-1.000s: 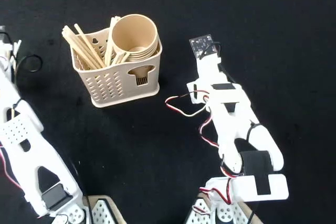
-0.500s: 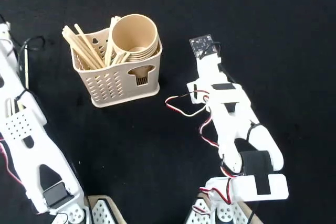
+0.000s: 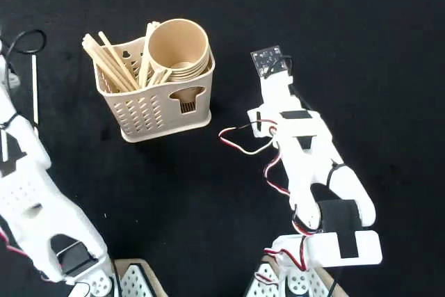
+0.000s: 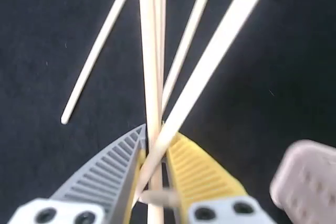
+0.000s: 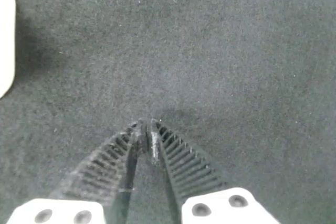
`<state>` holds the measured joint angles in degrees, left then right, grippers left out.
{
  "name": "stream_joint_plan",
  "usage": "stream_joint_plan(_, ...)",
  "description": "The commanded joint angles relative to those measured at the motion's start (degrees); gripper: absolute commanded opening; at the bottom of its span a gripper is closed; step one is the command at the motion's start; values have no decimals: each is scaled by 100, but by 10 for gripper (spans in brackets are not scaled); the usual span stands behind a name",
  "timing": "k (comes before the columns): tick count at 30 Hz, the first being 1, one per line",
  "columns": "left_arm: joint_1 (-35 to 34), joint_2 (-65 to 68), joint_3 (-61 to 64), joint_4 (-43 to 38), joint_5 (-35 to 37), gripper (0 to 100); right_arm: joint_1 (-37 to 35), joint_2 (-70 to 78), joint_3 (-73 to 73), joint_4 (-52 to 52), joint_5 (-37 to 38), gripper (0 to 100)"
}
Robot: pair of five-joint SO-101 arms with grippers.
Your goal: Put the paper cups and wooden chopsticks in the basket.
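Note:
My left gripper (image 4: 155, 129) is shut on several wooden chopsticks (image 4: 153, 72) that fan out past its grey and yellow fingers (image 4: 197, 169), above the black cloth. One thin chopstick (image 3: 34, 92) shows beside the left arm (image 3: 28, 193) at the table's left edge. The beige basket (image 3: 163, 109) stands left of centre and holds stacked paper cups (image 3: 179, 46) and several chopsticks (image 3: 111, 60). One corner of the basket (image 4: 307, 182) is visible in the left wrist view. My right gripper (image 5: 146, 125) (image 3: 270, 62) is shut on nothing, low over the cloth, to the right of the basket.
The right arm (image 3: 313, 165) stretches from the near edge toward the table's middle, with red and white wires (image 3: 240, 145) looping on the cloth beside it. A pale object (image 5: 4, 40) sits at the edge of the right wrist view.
The left arm has swung toward the far left with the chopsticks, and its black cable loop has shifted farther away. The right arm and the basket have stayed still.

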<state>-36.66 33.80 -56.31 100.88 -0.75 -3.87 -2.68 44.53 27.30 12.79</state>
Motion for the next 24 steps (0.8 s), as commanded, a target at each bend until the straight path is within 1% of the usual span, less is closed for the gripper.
stream_joint_plan(1, 479, -1846, 1560, -589, 35, 28, -62, -22, -127, -114, 44, 11)
stream_joint_plan(5, 690, -2796, 2923, -1284, 53, 28, -53, -22, -127, -88, 44, 11)
stream_joint_plan(8, 699, -3587, 3802, -1802, 360, 28, -53, -22, -127, -88, 44, 11)
stream_joint_plan(12, 699, -4905, 4620, -2374, 554, 28, -62, -22, -127, -88, 44, 11)
stream_joint_plan(17, 699, -6602, 5604, -3156, 1055, 29, -62, -22, -127, -79, 44, 11)
stream_joint_plan(20, 699, -7437, 6448, -4097, 1398, 29, -62, -22, -119, -79, 44, 11)
stream_joint_plan(24, 699, -8440, 7662, -5908, 1767, 28, -62, -22, -119, -79, 44, 11)
